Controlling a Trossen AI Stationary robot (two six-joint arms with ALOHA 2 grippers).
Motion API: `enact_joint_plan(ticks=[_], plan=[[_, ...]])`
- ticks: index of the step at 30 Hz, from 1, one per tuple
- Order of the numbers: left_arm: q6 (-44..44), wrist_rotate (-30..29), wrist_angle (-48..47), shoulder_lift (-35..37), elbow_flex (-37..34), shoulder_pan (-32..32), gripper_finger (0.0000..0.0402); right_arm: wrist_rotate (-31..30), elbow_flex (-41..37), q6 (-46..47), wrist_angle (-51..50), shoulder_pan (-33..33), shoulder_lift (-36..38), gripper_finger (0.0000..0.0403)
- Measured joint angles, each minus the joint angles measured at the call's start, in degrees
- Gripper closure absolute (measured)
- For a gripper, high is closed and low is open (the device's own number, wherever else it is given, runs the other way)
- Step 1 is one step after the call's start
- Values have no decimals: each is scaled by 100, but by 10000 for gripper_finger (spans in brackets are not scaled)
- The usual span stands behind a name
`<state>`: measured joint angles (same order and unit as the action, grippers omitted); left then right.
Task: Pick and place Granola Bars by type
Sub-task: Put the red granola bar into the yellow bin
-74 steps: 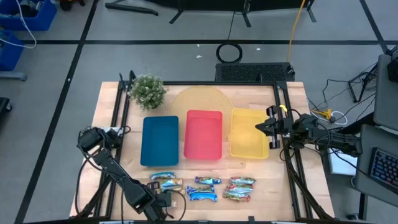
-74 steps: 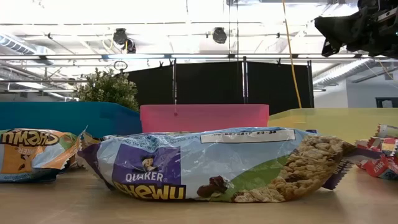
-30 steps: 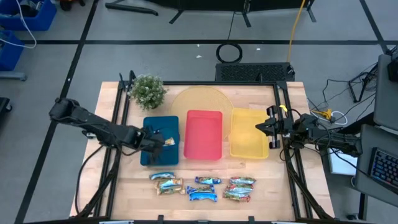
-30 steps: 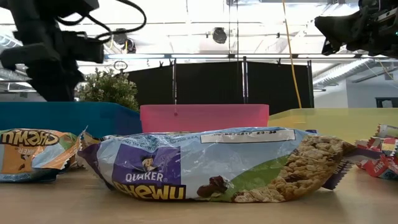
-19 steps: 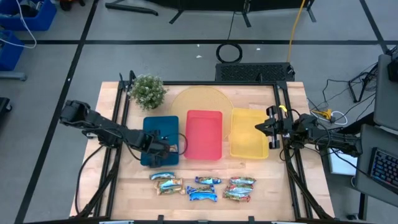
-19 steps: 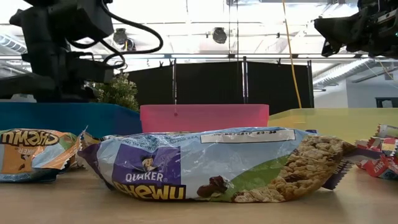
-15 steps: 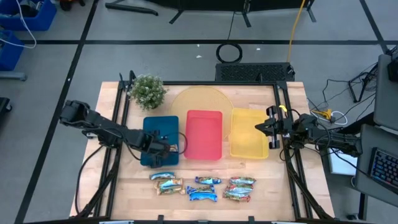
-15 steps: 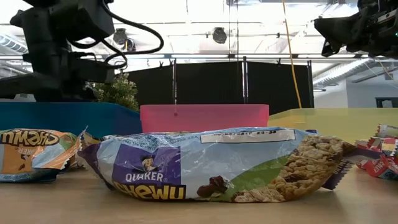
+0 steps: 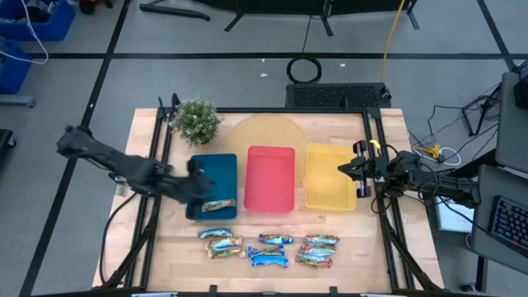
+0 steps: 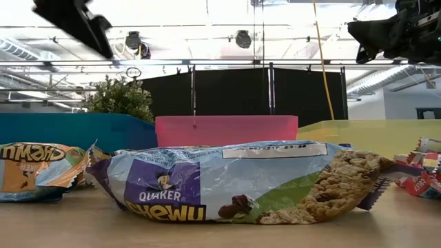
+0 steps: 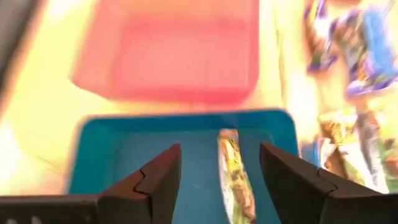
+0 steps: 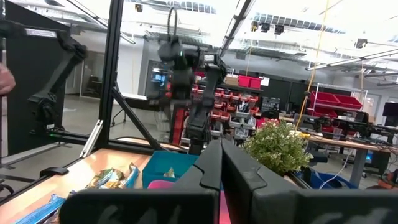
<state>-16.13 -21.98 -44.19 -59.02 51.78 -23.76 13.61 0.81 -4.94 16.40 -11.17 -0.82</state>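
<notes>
Left hand (image 11: 219, 180): over the blue tray (image 9: 212, 169), at its near left part in the high view; fingers spread apart and empty, as its wrist view shows. Blue tray contents: one tan-gold bar (image 9: 219, 203), lying flat near the tray's front edge, seen lengthwise between the spread fingers in the left wrist view (image 11: 235, 175). Right hand (image 9: 342, 169): raised at the right edge of the yellow tray (image 9: 328, 198), fingers pressed together, nothing held. Red tray (image 9: 270, 177): between the blue and yellow trays, the three side by side on the counter (image 9: 363, 243). Remaining granola bars: a loose row on the counter in front of the trays, comprising a group of three at the left, a blue bar behind two tan-gold ones, a blue pair (image 9: 271, 251) in the middle, and a silvery-teal pair with red (image 9: 317, 251) at the right; groups close together, each apart from the trays. Low view: one blue-wrapped bar (image 10: 238, 181) fills the foreground, a tan-gold bar (image 10: 38, 170) beside it at the left, red-marked wrappers (image 10: 420, 176) at the right edge. Potted plant (image 9: 196, 120): back left of the counter, behind the blue tray.
</notes>
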Motion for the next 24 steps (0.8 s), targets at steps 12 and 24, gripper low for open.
enact_joint_plan(ticks=[12,24], plan=[[393,-2325,2152,2833,-2584,-676,391,0,-1,69,3,-1,-2,403],[2784,810,3525,4499,-3633,995,399,0,1,-30,1,-1,-57,403]])
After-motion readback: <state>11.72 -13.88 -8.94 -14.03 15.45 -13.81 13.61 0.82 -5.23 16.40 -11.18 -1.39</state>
